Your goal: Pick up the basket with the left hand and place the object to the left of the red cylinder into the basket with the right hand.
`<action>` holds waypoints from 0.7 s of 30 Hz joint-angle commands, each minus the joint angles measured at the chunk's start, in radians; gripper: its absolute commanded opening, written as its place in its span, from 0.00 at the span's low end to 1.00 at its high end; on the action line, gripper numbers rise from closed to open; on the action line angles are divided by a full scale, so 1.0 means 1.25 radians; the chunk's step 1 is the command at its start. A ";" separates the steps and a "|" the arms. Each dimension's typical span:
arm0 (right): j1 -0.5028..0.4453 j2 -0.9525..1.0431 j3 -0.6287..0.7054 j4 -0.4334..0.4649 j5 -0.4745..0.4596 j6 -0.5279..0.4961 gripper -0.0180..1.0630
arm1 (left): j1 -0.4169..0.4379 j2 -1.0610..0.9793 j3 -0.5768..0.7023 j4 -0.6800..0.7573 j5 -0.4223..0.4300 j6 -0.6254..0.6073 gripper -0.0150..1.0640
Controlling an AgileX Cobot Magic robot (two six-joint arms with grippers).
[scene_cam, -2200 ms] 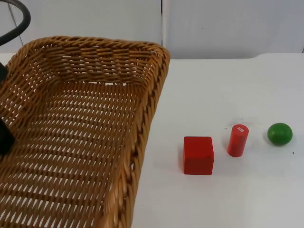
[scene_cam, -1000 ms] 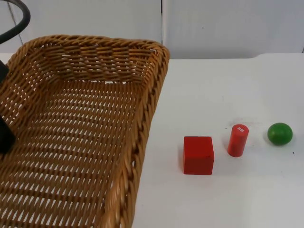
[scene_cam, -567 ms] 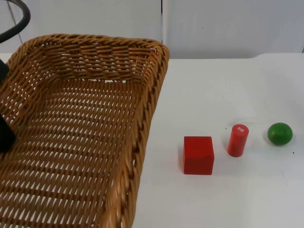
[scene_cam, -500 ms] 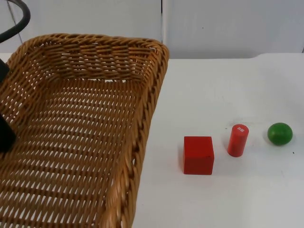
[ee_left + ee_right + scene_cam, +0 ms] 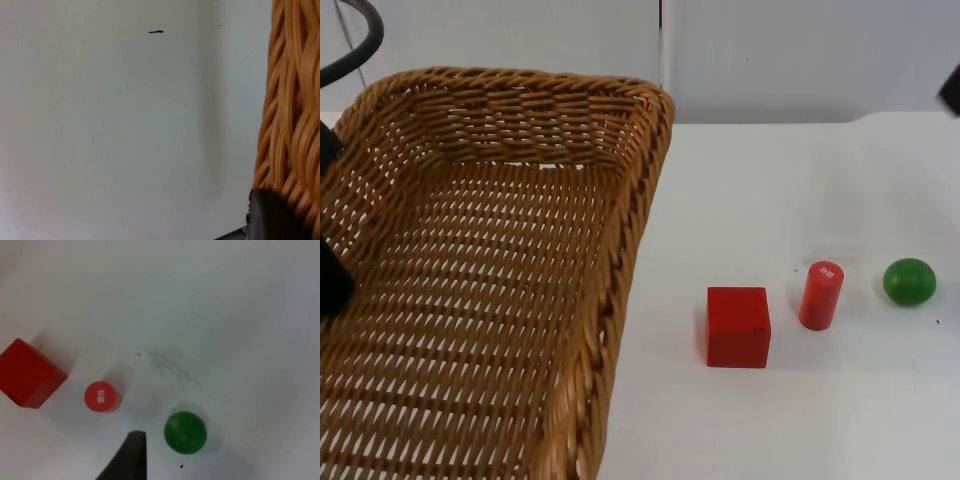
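My left gripper (image 5: 272,220) is pinching the side wall of the big brown woven wicker basket (image 5: 500,280). I can see one black fingertip pressed right against the weave. I think I hold it by the wall so the open top faces up and things can drop in. The basket looks lifted off the white table (image 5: 770,180).

My right gripper (image 5: 131,460) hangs high over the table, above the toys. I can see one dark finger, but I cannot tell if the claw is open or closed. It holds nothing that I can see.

Now the toys, all told from the small red cylinder (image 5: 820,295), which stands upright. The red wooden cube (image 5: 737,326) sits just beside it on the basket side, not touching. That cube is the one I must put in the basket. The green ball (image 5: 909,281) sits near the cylinder on the other side. The basket's rim is a bit past the cube.

I think the next job is to bring my right gripper down over the cube.
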 commanded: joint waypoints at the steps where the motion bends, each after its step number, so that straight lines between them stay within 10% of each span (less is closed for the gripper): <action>1: 0.050 0.045 -0.024 0.006 0.001 -0.084 0.95 | 0.000 -0.010 0.002 -0.028 0.006 0.000 0.01; 21: 0.250 0.254 -0.028 0.006 -0.045 -0.292 0.95 | 0.000 -0.010 0.002 -0.028 0.006 -0.006 0.01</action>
